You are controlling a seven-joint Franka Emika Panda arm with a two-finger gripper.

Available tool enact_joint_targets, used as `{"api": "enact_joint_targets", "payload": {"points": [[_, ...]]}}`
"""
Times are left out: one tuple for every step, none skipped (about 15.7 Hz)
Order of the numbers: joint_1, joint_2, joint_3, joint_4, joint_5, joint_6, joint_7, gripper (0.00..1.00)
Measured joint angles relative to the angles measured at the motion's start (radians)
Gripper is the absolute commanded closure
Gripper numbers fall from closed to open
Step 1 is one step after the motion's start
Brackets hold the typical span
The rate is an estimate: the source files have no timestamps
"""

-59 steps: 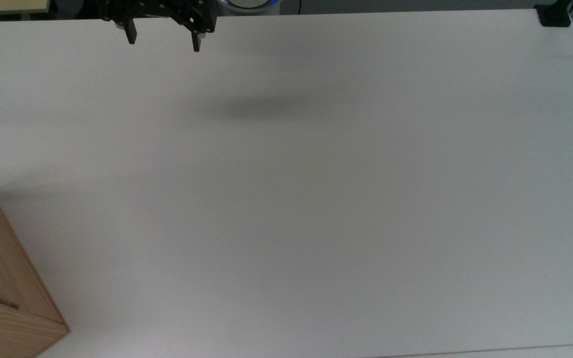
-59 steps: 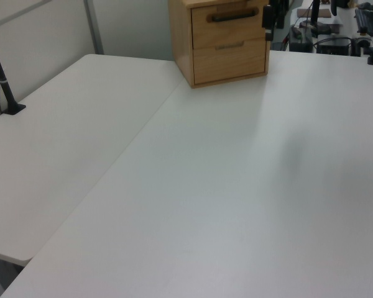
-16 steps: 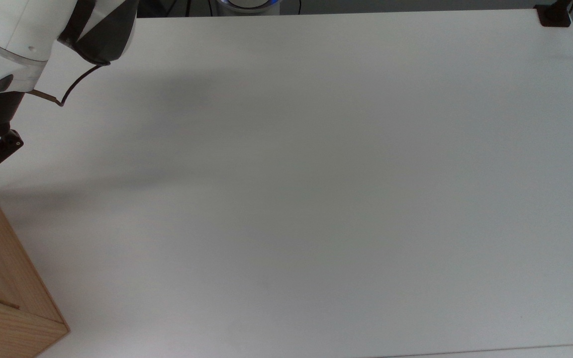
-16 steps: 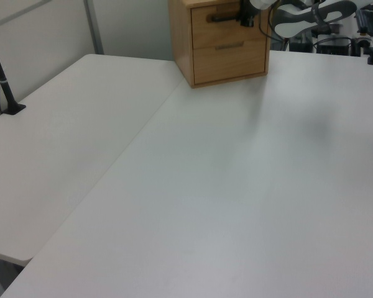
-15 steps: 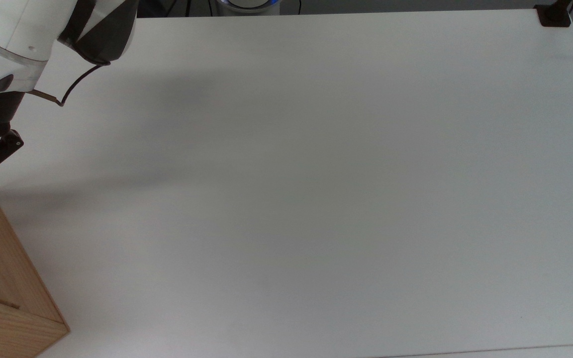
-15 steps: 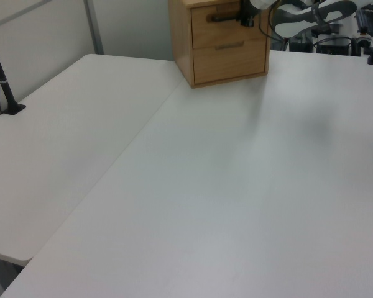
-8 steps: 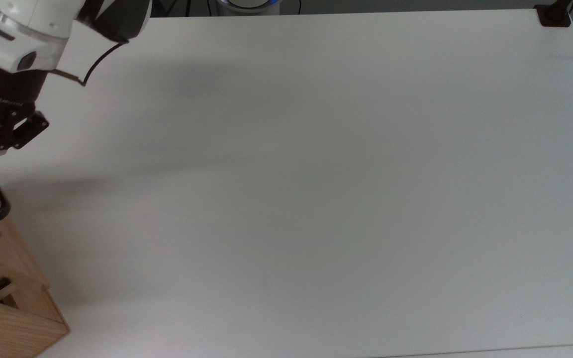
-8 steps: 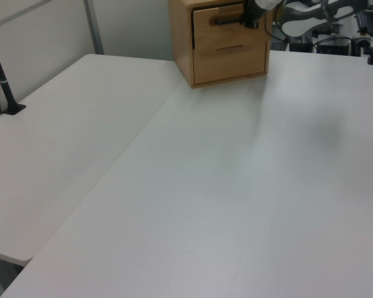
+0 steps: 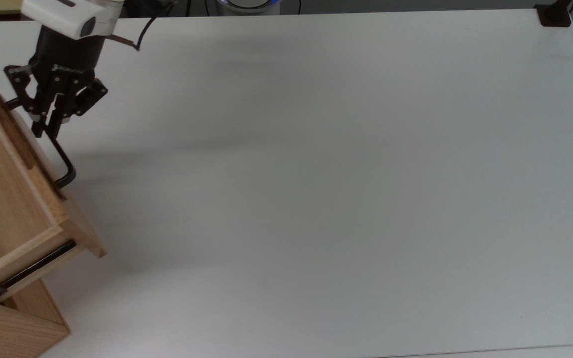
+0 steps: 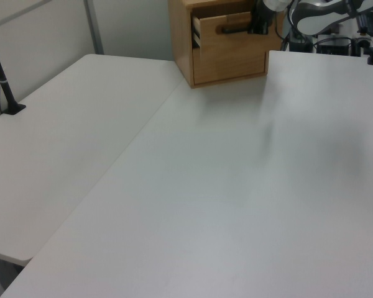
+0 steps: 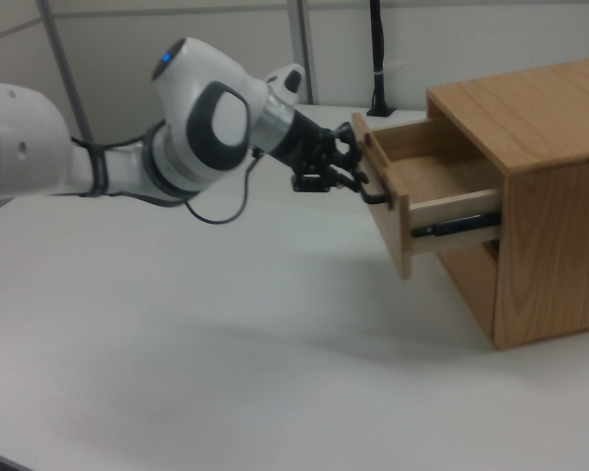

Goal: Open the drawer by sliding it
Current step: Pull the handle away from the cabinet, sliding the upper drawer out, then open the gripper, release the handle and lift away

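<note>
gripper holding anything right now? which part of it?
Yes. The tool is shut on the drawer by its black bar handle, gripping near the middle of the bar. The drawer is partly slid out of the cabinet.

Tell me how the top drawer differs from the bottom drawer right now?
The top drawer is slid out, its inside and black side rail exposed; the bottom drawer sits shut in the cabinet. The gripper is clamped on the top drawer's black bar handle; nothing touches the bottom drawer. Both have light wood fronts.
</note>
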Motion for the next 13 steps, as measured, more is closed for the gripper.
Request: {"api": "enact_joint_targets", "payload": {"points": [[0.005,-0.011,0.015,-0.001,0.000,-0.037,0.008,1.00],[0.009,-0.022,0.030,-0.001,0.000,-0.074,0.014,1.00],[0.016,-0.031,0.041,-0.002,0.006,-0.109,0.018,1.00],[0.024,-0.040,0.052,-0.002,0.019,-0.144,0.019,1.00],[0.032,-0.049,0.064,-0.002,0.032,-0.179,0.019,1.00],[0.041,-0.061,0.083,-0.003,0.045,-0.223,0.018,1.00],[0.046,-0.068,0.097,-0.004,0.052,-0.250,0.019,0.98],[0.048,-0.074,0.109,-0.005,0.060,-0.271,0.018,0.88],[0.050,-0.079,0.117,-0.006,0.067,-0.290,0.017,0.56],[0.052,-0.082,0.123,-0.006,0.081,-0.305,0.011,0.16],[0.053,-0.086,0.127,-0.006,0.102,-0.319,0.005,0.00],[0.054,-0.090,0.131,-0.006,0.133,-0.326,-0.001,0.00],[0.055,-0.093,0.136,-0.005,0.166,-0.330,-0.005,0.00]]}}
